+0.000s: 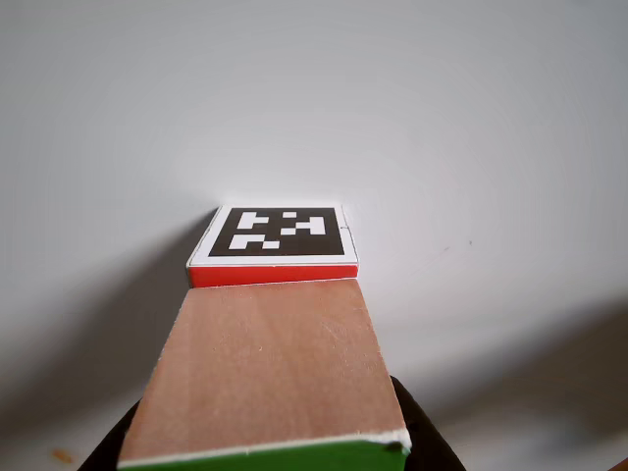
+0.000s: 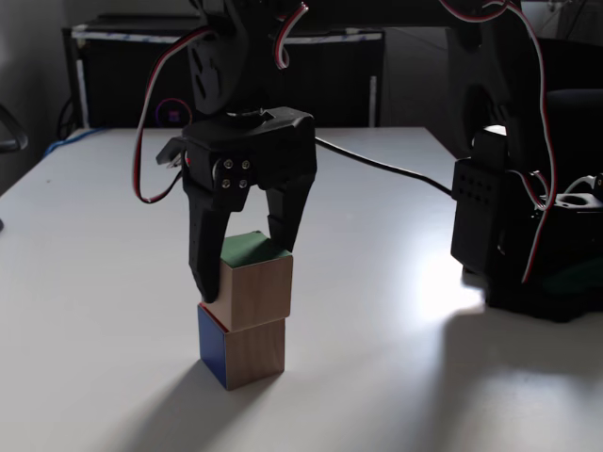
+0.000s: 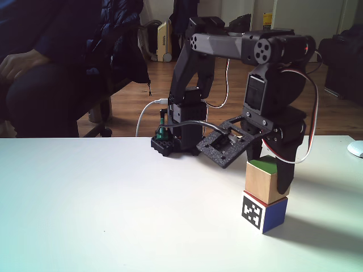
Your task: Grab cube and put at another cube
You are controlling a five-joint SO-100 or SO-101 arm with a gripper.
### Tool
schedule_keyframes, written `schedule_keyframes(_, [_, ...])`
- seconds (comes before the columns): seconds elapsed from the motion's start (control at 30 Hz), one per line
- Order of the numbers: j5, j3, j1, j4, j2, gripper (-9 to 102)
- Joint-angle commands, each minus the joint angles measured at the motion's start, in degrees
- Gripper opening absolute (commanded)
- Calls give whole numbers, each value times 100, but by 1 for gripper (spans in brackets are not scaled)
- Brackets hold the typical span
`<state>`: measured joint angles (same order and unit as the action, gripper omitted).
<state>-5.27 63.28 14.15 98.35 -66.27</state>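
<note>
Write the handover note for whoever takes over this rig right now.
Hand: shut on the green-faced cube, fingers either side.
Green-faced cube: sits on the marker cube, slightly offset in both fixed views.
Marker cube: on the white table, blue face and marker pattern showing.
Done: grab and stacking.
Left: open the hand, lift clear without nudging the stack.
</note>
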Motion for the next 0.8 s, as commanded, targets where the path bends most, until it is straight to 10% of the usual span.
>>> schedule_keyframes(0.0, [9, -123, -53, -62, 105, 27])
schedule_keyframes(0.77, [0, -686, -79, 510, -35, 43])
